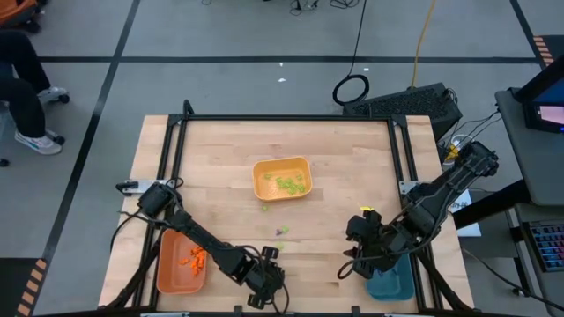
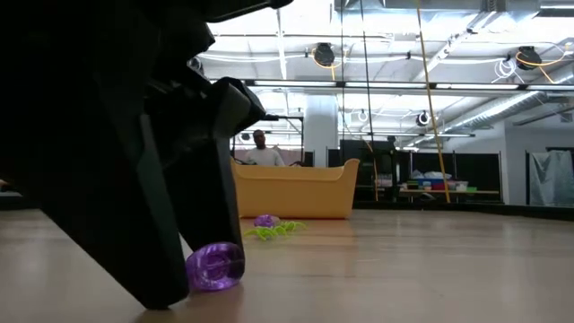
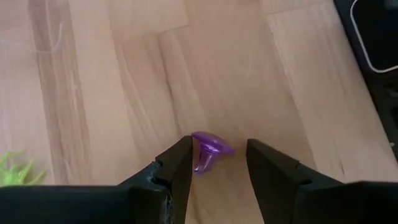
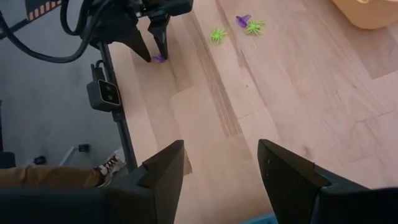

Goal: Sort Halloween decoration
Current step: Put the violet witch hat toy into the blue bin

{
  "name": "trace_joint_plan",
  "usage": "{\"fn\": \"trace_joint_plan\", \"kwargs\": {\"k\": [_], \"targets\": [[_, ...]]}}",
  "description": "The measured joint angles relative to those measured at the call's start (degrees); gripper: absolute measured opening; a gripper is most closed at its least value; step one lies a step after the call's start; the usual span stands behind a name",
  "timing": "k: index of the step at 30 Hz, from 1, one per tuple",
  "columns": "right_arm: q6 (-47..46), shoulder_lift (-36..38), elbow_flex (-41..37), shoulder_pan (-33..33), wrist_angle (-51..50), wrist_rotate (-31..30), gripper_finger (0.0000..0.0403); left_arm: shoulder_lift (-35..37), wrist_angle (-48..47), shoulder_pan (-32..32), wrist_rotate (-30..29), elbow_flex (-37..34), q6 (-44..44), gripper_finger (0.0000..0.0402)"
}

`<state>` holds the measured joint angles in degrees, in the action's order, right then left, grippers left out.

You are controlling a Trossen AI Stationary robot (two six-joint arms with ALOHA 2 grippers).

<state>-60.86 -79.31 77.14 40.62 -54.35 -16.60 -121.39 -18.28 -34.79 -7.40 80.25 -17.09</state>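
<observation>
A small purple ring-shaped decoration [image 3: 208, 149] lies on the wooden table near its front edge, between the open fingers of my left gripper [image 3: 217, 163], which reaches down to the tabletop [image 1: 267, 289]. Farther in lie another purple piece [image 1: 282, 231] and a light green spider [image 1: 264, 209]. More green pieces sit in the yellow tray [image 1: 263, 173], orange ones in the orange tray [image 1: 169, 264]. My right gripper [image 4: 219, 177] hangs open and empty above the table's front right, by the teal tray [image 1: 392, 286]. My left gripper's fingers slant down from above, one on each side of the purple piece. One finger's inner side [image 3: 184, 155] touches the piece's edge [image 3: 198, 140]. The other finger [image 3: 264, 162] stands apart from it. The piece rests on the table [image 2: 215, 266].
Black frame rails run along the table's sides [image 1: 172, 150]. In the right wrist view two green spiders [image 4: 216, 34] and a purple piece [image 4: 242, 20] lie between the left gripper and the yellow tray. A person [image 2: 260, 148] shows in the room beyond the table.
</observation>
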Motion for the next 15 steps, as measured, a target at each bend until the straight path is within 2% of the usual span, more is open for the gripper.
{"fn": "trace_joint_plan", "kwargs": {"k": [10,15], "targets": [[-1.5,0.0,0.0,0.0,0.0,-2.5,0.0192,-0.2,0.0,0.4,-1.4,0.0,1.5,0.0151],[-1.5,0.0,0.0,0.0,0.0,-2.9,0.0192,-0.2,0.1,0.6,-1.5,0.0,5.7,0.0129]]}}
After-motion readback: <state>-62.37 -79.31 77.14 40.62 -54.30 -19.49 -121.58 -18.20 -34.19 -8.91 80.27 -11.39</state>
